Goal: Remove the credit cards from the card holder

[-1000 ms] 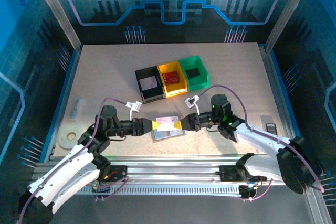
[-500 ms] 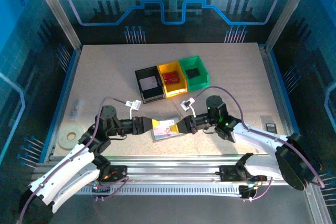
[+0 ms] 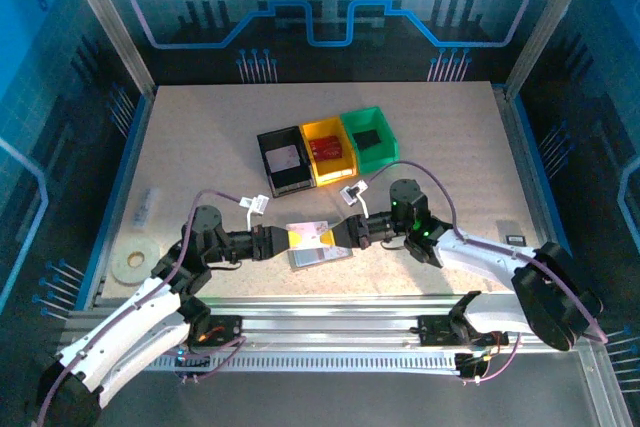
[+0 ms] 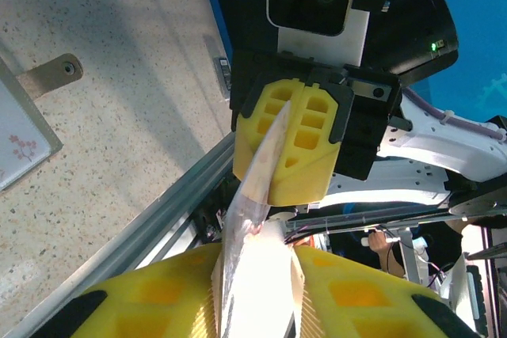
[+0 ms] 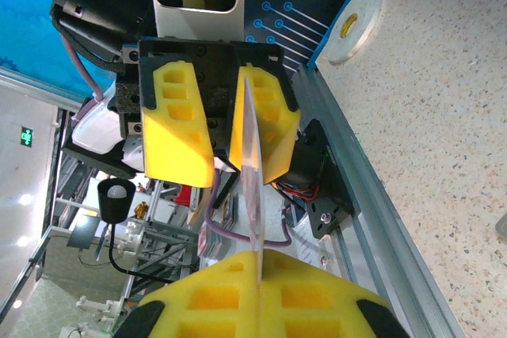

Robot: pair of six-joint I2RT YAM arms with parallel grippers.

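Observation:
A thin pale credit card (image 3: 313, 230) hangs edge-on between my two grippers, well above the grey card holder (image 3: 322, 255) lying on the table. My right gripper (image 3: 338, 235) (image 5: 260, 275) is shut on one edge of the card (image 5: 253, 187). Facing it, my left gripper (image 3: 300, 238) (image 4: 257, 263) has its yellow fingers apart around the other end. From the right wrist the card rests against one left finger (image 5: 265, 116), with a gap to the other. A see-through sleeve (image 4: 253, 195) runs up to the right gripper (image 4: 289, 148).
Black (image 3: 283, 162), yellow (image 3: 329, 150) and green (image 3: 370, 139) bins stand in a row behind the grippers, holding a white card, a red card and a black block. A tape roll (image 3: 130, 265) lies at the left edge. The table's front rail (image 3: 330, 302) runs just below.
My right gripper has moved left, closer to the left gripper, bringing the card with it. The left gripper's fingers have narrowed around the card's other end.

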